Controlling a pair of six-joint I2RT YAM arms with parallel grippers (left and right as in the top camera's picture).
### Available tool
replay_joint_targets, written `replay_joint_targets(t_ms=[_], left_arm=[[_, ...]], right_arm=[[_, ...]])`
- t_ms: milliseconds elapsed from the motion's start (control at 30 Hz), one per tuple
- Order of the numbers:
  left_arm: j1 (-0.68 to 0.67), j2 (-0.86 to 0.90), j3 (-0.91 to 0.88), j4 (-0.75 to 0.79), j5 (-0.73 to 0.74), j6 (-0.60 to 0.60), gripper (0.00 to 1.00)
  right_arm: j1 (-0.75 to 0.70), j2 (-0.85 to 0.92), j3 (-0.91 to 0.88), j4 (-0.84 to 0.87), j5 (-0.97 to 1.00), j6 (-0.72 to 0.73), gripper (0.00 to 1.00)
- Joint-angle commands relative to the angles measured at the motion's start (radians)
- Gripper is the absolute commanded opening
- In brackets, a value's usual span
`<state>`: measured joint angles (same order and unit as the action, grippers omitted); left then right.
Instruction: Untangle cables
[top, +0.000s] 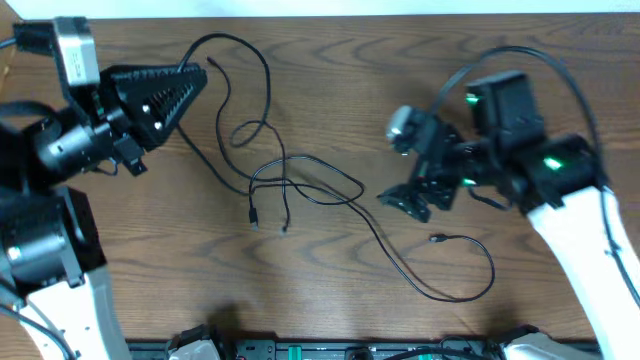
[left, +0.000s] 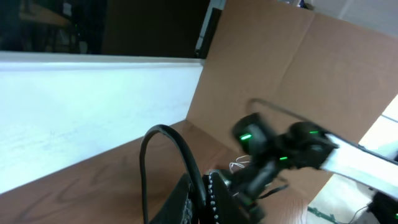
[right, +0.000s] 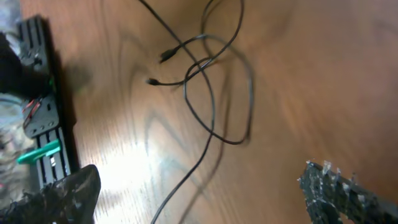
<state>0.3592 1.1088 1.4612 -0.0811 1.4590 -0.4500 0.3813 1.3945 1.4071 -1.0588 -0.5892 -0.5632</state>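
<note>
Both arms are chunky black joint housings over glossy white lower shells (top: 60, 310). The black-jointed right arm (top: 515, 110) has little green LEDs (top: 548, 163) lit, a silver-grey cylinder (top: 403, 122) up front, and thick black leads (top: 520, 52) looping off it. The black ribbed wedge-shaped left gripper (top: 195, 82) is dotted with pale studs.

Your overhead view looks straight down on the desk (top: 150, 260). Your left wrist camera faces level across it toward the right arm (left: 292, 148). Your right wrist camera hangs close above the cables (right: 205, 61), which overhead also shows.
</note>
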Motion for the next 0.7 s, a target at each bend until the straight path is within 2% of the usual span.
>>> replay_joint_targets(t_ms=[0, 100, 200, 300, 667], left_arm=[[0.005, -0.005, 0.018, -0.001, -0.009, -0.019, 0.08], [0.005, -0.005, 0.018, -0.033, -0.008, -0.019, 0.07], [0.005, -0.002, 0.016, -0.042, -0.008, -0.019, 0.08], [0.005, 0.004, 0.016, -0.042, -0.005, -0.019, 0.08], [0.005, 0.057, 0.016, -0.116, 0.053, 0.000, 0.08]], right_arm=[[0.047, 0.116, 0.003, 0.018, 0.003, -0.029, 0.99], [0.077, 0.200, 0.003, 0.055, 0.066, -0.055, 0.99], [0.099, 0.274, 0.003, 0.078, 0.167, -0.181, 0.99], [0.111, 0.341, 0.003, 0.111, 0.204, -0.243, 0.99], [0.167, 0.492, 0.003, 0.249, 0.202, -0.254, 0.98]])
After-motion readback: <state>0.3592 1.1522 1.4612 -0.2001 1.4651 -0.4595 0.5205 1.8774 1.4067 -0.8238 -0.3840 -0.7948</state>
